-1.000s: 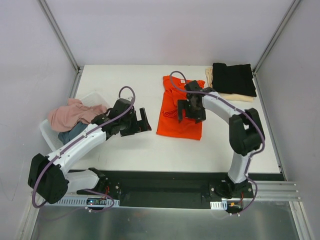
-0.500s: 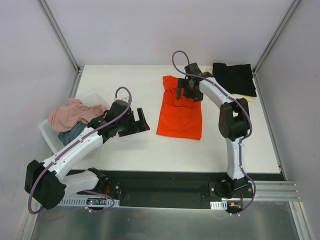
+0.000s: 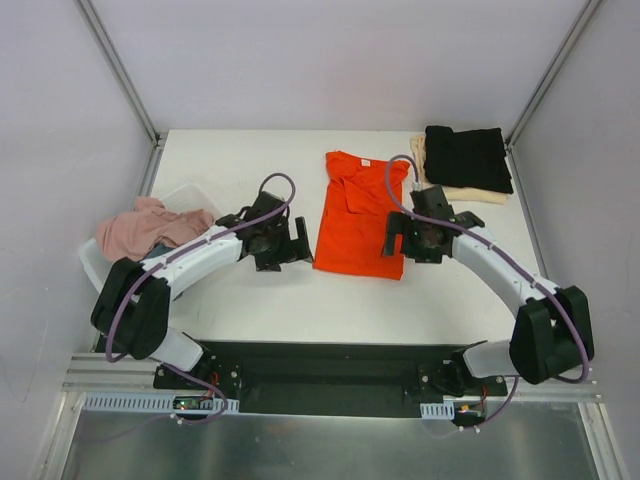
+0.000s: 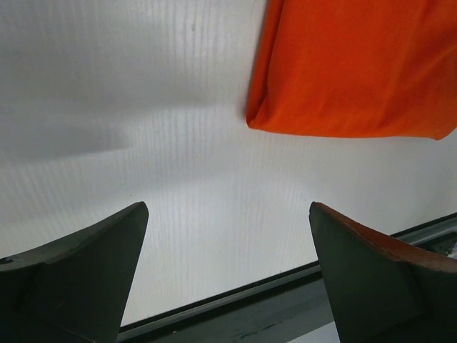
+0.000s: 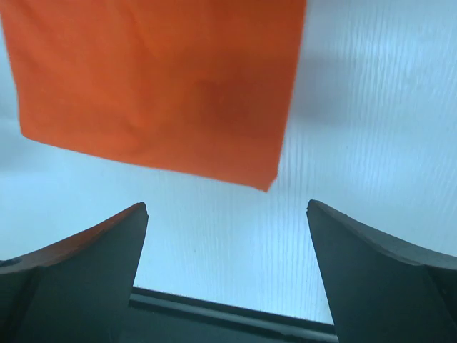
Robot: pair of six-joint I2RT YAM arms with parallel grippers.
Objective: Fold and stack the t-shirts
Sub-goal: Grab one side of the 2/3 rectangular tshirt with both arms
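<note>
**One shirt half folded, two stacked, more waiting in the tub**

The bright orange-red cotton t-shirt lies in the middle of the white worktop, narrowed to a long strip with its sides turned in, collar end away from the arms. It appears to need its crosswise fold before it can join the pile.

At the far right corner a folded black t-shirt rests on a folded cream-beige t-shirt; those two look done. A crumpled dusty pink t-shirt spills from the white plastic tub at the left, not yet handled.

The left claw hangs spread and empty just beside the strip's near left corner. The right claw is likewise spread and empty near the near right corner. By my estimate, under half the job is finished.
</note>
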